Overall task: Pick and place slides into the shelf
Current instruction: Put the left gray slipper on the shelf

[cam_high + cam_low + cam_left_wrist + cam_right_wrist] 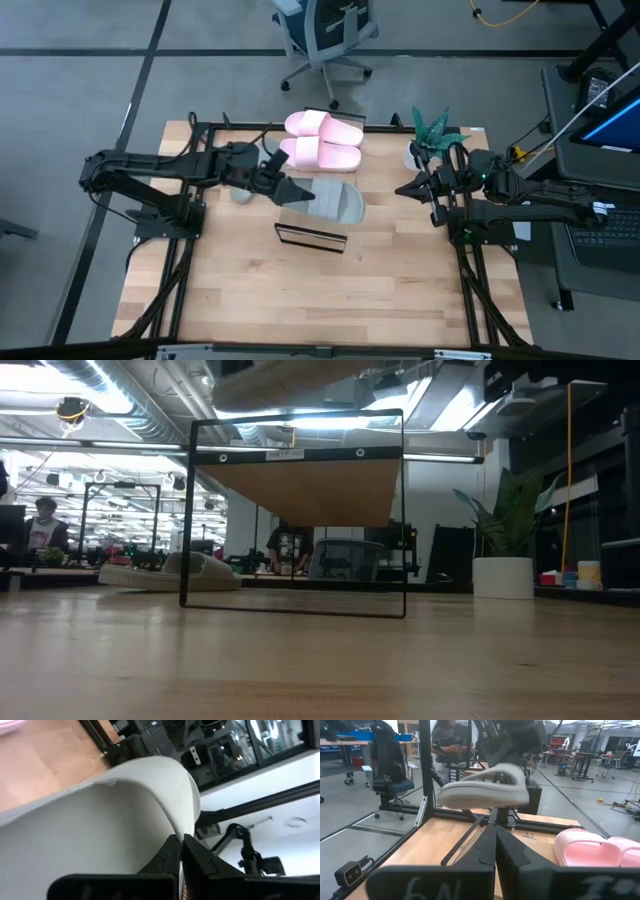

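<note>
My left gripper (292,190) is shut on one grey-green slide (337,201), which the right wrist view shows in the air (485,787). The other grey-green slide (240,192) lies sole-down on the table under my left arm, left of the shelf (170,572). Two pink slides (325,125) (325,154) lie side by side near the far edge. The shelf (310,237) stands mid-table; the low view shows the underside of its plank top (300,490). My right gripper (405,188) waits shut to the right, touching nothing. My left gripper pinches the strap of the grey-green slide at its edge (184,812) between the two fingers (167,852). It comes from the table's left, slanting down. The slide is lifted clear of the table and sits about level, sole down (470,797).
A potted plant (435,135) stands at the table's far right corner, just beyond my right gripper. Black frame rails (180,290) run along the table's sides. An office chair (325,35) is beyond the far edge. Bare wood (320,300) lies nearer than the shelf.
</note>
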Tool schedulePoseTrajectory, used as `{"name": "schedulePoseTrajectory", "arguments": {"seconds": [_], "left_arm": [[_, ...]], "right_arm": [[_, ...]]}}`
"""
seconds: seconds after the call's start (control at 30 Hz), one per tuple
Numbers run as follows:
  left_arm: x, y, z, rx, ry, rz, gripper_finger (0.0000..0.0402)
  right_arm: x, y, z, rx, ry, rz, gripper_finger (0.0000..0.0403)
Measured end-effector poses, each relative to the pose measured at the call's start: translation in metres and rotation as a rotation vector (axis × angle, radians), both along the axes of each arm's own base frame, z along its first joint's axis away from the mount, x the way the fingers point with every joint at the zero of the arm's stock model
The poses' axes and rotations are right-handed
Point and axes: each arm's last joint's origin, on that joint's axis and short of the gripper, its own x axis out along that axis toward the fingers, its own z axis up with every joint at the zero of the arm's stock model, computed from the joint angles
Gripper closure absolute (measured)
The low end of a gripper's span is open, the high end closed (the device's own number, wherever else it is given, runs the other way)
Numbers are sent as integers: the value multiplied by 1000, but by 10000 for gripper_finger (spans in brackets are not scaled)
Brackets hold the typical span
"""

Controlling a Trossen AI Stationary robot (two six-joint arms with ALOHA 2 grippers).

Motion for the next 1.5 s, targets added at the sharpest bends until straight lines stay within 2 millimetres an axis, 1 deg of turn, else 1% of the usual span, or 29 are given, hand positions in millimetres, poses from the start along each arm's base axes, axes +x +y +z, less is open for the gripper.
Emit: {"name": "schedulePoseTrajectory", "arguments": {"seconds": [0.07, 0.17, 0.43, 0.73, 0.87, 1.03, 1.13, 1.27, 1.37, 1.43, 1.5], "left_arm": [[7, 5, -4, 2, -6, -13, 401], [11, 12, -9, -2, 21, -16, 401], [12, 25, -11, -11, 17, -1, 401], [12, 32, -12, -23, 20, 4, 401], [15, 36, -15, -27, 35, 13, 401], [29, 38, -19, -24, -22, -30, 401], [39, 38, -13, 0, -39, -80, 401], [49, 40, 3, 67, -18, -109, 401], [53, 41, 17, 102, 29, -119, 401], [53, 42, 21, 113, 79, -105, 401], [53, 43, 24, 112, 95, -81, 401]], "right_arm": [[0, 0, 0, 0, -2, 0, 398], [0, 0, 0, 4, -2, 0, 398], [0, 0, 0, 0, -3, -2, 398], [0, 0, 0, -23, -7, -15, 398], [0, 0, 0, -26, -7, -15, 398], [0, 0, 0, -26, -7, -15, 398], [1, 0, 0, -26, -5, -15, 398], [1, 0, 0, -21, -5, -15, 398], [0, -1, 0, -21, -5, -16, 398], [0, 0, 0, -21, -5, -15, 398], [1, -1, 0, -21, -4, -15, 398]]}}
